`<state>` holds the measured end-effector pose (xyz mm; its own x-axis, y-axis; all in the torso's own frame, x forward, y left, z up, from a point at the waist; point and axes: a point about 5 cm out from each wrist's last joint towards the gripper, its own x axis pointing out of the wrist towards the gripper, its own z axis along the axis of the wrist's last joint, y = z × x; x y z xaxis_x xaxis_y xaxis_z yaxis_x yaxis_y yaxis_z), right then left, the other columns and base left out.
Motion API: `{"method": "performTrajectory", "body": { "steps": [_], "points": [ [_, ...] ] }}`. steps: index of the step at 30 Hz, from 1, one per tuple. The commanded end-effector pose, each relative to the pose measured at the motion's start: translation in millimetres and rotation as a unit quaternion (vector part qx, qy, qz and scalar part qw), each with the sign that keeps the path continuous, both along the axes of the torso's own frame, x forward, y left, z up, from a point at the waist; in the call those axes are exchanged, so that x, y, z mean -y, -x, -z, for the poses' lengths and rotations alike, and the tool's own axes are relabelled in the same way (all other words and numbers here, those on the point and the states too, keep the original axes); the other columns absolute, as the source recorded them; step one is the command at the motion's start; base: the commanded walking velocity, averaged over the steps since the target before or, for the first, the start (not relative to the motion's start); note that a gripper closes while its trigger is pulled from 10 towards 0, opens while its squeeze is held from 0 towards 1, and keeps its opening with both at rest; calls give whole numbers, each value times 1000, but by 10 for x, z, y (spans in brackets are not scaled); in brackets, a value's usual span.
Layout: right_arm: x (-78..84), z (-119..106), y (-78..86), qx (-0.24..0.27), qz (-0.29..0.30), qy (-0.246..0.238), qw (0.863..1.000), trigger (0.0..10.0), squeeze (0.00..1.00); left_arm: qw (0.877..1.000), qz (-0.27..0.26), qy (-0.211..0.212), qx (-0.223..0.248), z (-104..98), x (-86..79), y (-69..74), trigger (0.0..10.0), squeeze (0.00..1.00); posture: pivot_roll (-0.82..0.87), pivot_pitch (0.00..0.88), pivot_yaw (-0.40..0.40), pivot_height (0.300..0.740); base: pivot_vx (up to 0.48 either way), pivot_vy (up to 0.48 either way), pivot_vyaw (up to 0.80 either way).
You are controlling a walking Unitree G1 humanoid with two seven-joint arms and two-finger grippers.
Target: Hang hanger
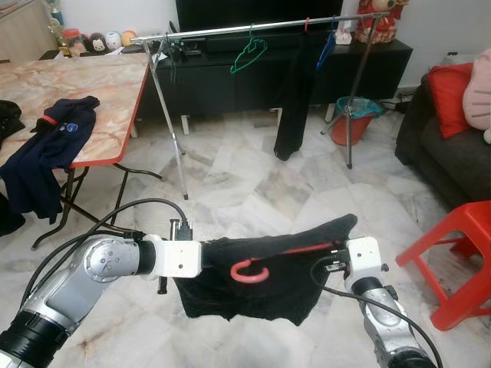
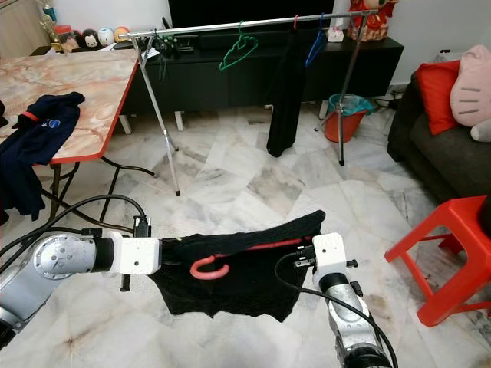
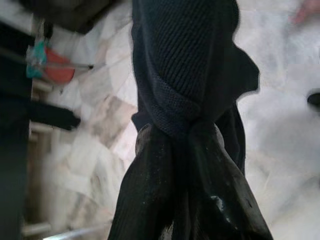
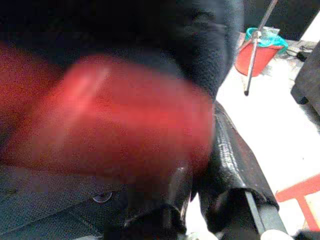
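Note:
A black garment [image 1: 261,295] is draped over a red hanger [image 1: 249,270], held low over the floor between my two arms. The hanger's hook points down and left in front of the cloth. My left gripper [image 1: 184,262] is shut on the garment's left end; in the left wrist view the cloth [image 3: 185,75] bunches between the fingers [image 3: 150,200]. At the right end, my right gripper [image 1: 332,259] is shut on the hanger's arm [image 4: 115,115]. The clothes rack rail [image 1: 230,31] stands further ahead, across the room.
On the rail hang a green hanger [image 1: 248,55], dark trousers [image 1: 294,92] and a blue hanger [image 1: 326,50]. A table [image 1: 115,92] with a navy garment [image 1: 50,146] stands left. A red stool [image 1: 460,253], sofa [image 1: 453,146] and orange bucket [image 1: 354,119] are right.

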<state>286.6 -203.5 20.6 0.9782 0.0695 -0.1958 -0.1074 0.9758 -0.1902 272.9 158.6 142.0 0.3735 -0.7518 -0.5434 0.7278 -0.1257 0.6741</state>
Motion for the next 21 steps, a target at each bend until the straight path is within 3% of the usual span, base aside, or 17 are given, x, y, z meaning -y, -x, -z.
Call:
{"method": "performTrajectory", "body": {
  "steps": [1,6,12,17,18,19,21],
  "points": [
    [25,-10,-16,-4,1,1,1000,0,0,998,23,-58,25,-17,-98,-21,10000,0,89,0,-3,740,0,0,0],
    [29,-25,-38,-4,-1,0,1000,0,0,981,27,-184,54,183,-283,-99,10000,0,84,0,0,740,0,0,0],
    [28,-20,-36,-7,-5,-3,1000,0,0,981,45,-183,51,277,-288,-63,10000,0,86,0,0,740,0,0,0],
    [-8,28,-18,-23,-17,8,1000,0,0,988,69,-131,51,278,-186,-13,10000,0,89,0,1,740,0,0,0],
    [-17,42,-13,-28,-20,15,999,3765,0,988,74,-127,52,277,-173,-5,10000,0,89,0,1,740,0,0,0],
    [-38,78,0,-42,-28,27,998,10000,0,988,78,-119,51,276,-150,7,10000,0,91,0,1,740,0,0,0],
    [-68,105,13,-52,-37,18,998,10000,0,988,87,-118,51,277,-135,19,10000,0,90,0,2,740,0,0,0]
  ]
}}
